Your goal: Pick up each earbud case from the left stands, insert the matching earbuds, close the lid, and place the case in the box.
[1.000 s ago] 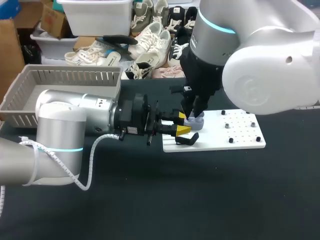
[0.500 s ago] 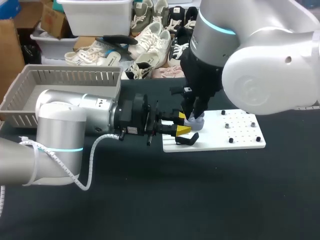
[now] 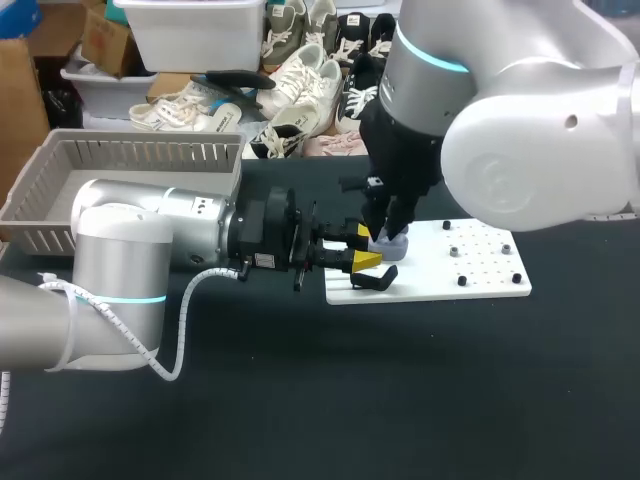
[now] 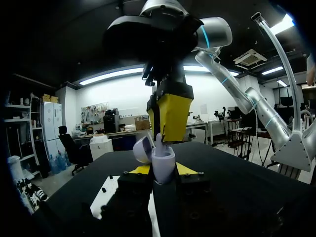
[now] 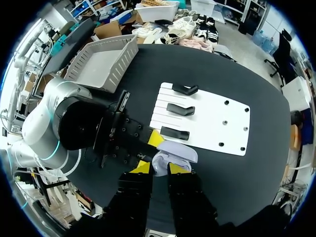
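1. Next to nothing is changed from one second ago: both grippers and the earbud case (image 3: 392, 247) are found at the same spot at the near left corner of the white board (image 3: 480, 275). Only the right arm's large white joint is shifted very slightly.
2. The left gripper (image 3: 365, 246) is closed on the earbud case, which is pinched from two sides between the yellow tips and held upright over the board's edge. In the left wrist view the lid (image 4: 143, 148) is seen swung open to one side.
3. The right gripper (image 4: 169, 137) is held straight above the open case, pointing down. Its fingers are set narrowly, and a small white earbud (image 4: 159, 139) is pinched between them, its lower end at the mouth of the case.
4. Three black stands (image 5: 180, 109) are seen in a row on the board, just beside the case. A grey basket (image 3: 60, 200) is placed well apart, behind the left arm.
5. In the head view the earbud is hidden by the right gripper, and the case is mostly covered. In the right wrist view the earbud cannot be told apart from the pale case below it. How far the earbud is seated cannot be made out.
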Controlling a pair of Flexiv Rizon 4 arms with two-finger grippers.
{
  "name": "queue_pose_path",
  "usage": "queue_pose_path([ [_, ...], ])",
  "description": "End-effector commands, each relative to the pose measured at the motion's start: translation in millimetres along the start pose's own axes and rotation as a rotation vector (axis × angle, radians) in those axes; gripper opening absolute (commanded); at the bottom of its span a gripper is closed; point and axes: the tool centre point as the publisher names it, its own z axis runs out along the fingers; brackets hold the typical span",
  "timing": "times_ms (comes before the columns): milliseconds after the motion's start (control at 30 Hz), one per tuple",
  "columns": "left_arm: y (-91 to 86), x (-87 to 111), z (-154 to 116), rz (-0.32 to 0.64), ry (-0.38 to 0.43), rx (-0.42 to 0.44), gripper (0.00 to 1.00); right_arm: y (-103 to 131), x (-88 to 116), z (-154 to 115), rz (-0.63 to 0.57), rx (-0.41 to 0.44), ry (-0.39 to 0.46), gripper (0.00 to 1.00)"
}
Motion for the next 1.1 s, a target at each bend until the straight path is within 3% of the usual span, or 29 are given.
queue_pose_path([
  [33,0.3,0.0,0.0,0.001,0.0,-0.001,0.0,0.8,-4.7,2.0,-0.001,0.006,0.012,0.0],
  [267,0.3,0.0,0.0,0.001,0.0,-0.001,0.0,1.2,-5.2,2.9,0.0,0.019,0.014,0.01],
  [400,0.3,0.0,0.0,0.001,0.0,-0.001,0.0,2.4,-4.1,1.6,0.0,0.022,0.013,0.36],
  [500,0.3,0.0,0.0,0.001,0.0,-0.001,0.0,2.7,-3.8,0.8,0.001,0.028,0.009,0.44],
  [967,0.3,0.0,0.0,0.001,0.0,-0.001,0.0,-6.1,-1.2,-22.0,0.04,-0.009,-0.036,0.5],
  [1000,0.3,0.0,0.0,0.001,0.0,-0.001,0.0,-8.1,-2.5,-23.4,0.052,-0.007,-0.044,0.55],
  [1033,0.3,0.0,0.0,0.001,0.0,-0.001,0.0,-11.6,-4.5,-25.8,0.07,0.0,-0.055,0.89],
  [1067,0.3,0.0,0.0,0.001,0.0,-0.001,0.0,-14.9,-6.7,-27.0,0.088,0.004,-0.065,1.0],
  [1100,0.3,0.0,0.0,0.001,0.0,-0.001,0.0,-18.4,-9.8,-28.1,0.109,0.007,-0.078,1.0],
])
